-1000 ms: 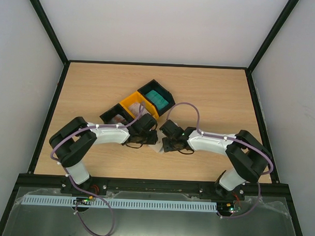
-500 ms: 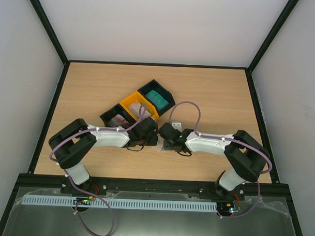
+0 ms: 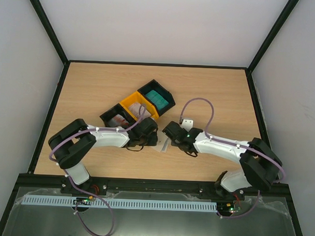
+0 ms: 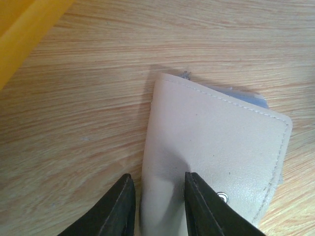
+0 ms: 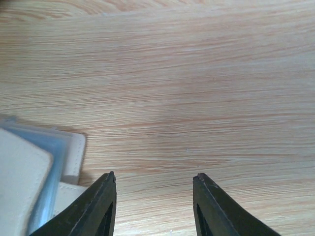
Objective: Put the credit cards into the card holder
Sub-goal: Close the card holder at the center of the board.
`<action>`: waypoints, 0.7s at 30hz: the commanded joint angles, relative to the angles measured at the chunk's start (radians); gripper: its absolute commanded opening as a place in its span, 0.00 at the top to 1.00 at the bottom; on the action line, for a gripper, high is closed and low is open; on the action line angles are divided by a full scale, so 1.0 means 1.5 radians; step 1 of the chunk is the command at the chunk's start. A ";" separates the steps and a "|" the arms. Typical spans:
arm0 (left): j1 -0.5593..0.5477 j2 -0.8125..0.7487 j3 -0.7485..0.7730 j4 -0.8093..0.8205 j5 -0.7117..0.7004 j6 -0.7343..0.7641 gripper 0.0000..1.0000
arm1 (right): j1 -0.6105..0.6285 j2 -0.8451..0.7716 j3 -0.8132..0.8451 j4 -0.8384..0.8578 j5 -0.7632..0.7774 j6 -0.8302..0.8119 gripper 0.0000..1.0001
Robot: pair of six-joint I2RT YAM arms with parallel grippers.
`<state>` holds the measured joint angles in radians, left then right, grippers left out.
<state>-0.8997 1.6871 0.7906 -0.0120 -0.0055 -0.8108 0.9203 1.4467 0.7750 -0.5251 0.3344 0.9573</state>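
Observation:
The beige card holder (image 4: 216, 142) lies on the wooden table between the two arms, seen small in the top view as the card holder (image 3: 162, 144). My left gripper (image 4: 157, 176) is partly open around its left folded edge, and the leather creases between the fingers. A light blue inner layer (image 4: 246, 96) peeks out at its far edge. My right gripper (image 5: 155, 175) stands open over bare wood, just right of the card holder (image 5: 19, 177), with nothing between its fingers. A teal credit card (image 3: 158, 100) lies in the far black tray. A credit card with red blotches (image 3: 117, 118) lies in the near black tray.
Three joined trays, black (image 3: 112, 118), yellow (image 3: 133, 103) and black (image 3: 168, 100), sit diagonally behind the left gripper (image 3: 152, 137). A small white-grey piece (image 3: 187, 122) shows by the right arm's cable. Black frame rails (image 3: 54, 109) border the table.
The right arm has swung to the right and its gripper has backed off the card holder, uncovering more of it. The left gripper stays on the holder's edge.

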 commanded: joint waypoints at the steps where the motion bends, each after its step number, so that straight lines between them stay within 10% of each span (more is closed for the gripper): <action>1: -0.004 0.011 -0.025 -0.150 0.017 0.009 0.68 | 0.000 -0.041 -0.015 0.032 -0.058 -0.068 0.57; 10: -0.004 0.017 -0.018 -0.148 0.022 0.012 0.73 | 0.000 -0.004 -0.035 0.111 -0.228 -0.187 0.62; 21: -0.004 0.018 -0.032 -0.155 0.012 0.013 0.79 | 0.000 0.097 0.002 0.114 -0.160 -0.198 0.69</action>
<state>-0.8997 1.6733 0.7982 -0.0608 0.0113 -0.8036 0.9203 1.5471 0.7483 -0.3485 0.0147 0.6762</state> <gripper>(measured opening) 0.219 0.314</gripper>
